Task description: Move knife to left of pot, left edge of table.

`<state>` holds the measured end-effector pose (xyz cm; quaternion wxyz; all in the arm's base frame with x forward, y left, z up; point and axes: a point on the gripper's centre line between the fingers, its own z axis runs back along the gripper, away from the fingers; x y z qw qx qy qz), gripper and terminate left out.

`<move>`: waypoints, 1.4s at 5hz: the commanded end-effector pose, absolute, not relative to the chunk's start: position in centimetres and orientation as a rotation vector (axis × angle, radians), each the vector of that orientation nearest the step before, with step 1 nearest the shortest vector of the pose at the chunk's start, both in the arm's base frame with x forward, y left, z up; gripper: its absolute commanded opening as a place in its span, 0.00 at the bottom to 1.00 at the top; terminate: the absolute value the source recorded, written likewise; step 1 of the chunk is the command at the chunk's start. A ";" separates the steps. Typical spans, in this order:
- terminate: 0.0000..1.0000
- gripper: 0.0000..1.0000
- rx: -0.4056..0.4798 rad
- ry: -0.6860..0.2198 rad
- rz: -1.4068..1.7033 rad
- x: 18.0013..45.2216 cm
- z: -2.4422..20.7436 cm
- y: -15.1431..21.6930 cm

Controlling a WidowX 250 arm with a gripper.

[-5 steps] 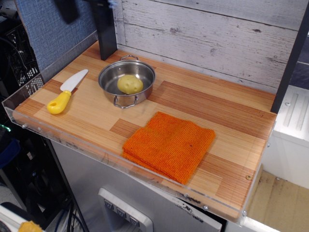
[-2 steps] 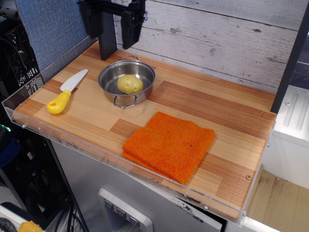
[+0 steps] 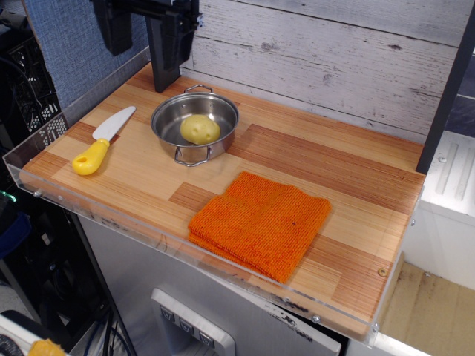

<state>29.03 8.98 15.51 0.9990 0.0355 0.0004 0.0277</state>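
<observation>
The knife [image 3: 103, 140], with a white blade and a yellow handle, lies flat on the wooden table [image 3: 326, 167] near its left edge, to the left of the pot. The steel pot [image 3: 170, 111] stands at the back left and holds a yellow potato-like object [image 3: 200, 128]. My gripper [image 3: 145, 33] hangs at the top of the view, high above the table's back left corner, above and behind the knife and pot. Its two black fingers [image 3: 113, 30] stand apart with nothing between them.
A folded orange cloth [image 3: 260, 221] lies in the front middle. A black post [image 3: 163, 70] stands behind the pot. A clear acrylic rim [image 3: 44, 189] runs along the table edges. A grey plank wall backs the table.
My gripper has come further into view at the top and then shifted to the left. The knife, the pot and the cloth have not moved.
</observation>
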 end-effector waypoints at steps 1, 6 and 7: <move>0.00 1.00 0.086 -0.048 0.055 27.8 17.7 9.0; 0.00 1.00 0.086 -0.048 0.055 27.8 17.7 9.0; 1.00 1.00 0.086 -0.048 0.055 27.8 17.7 9.0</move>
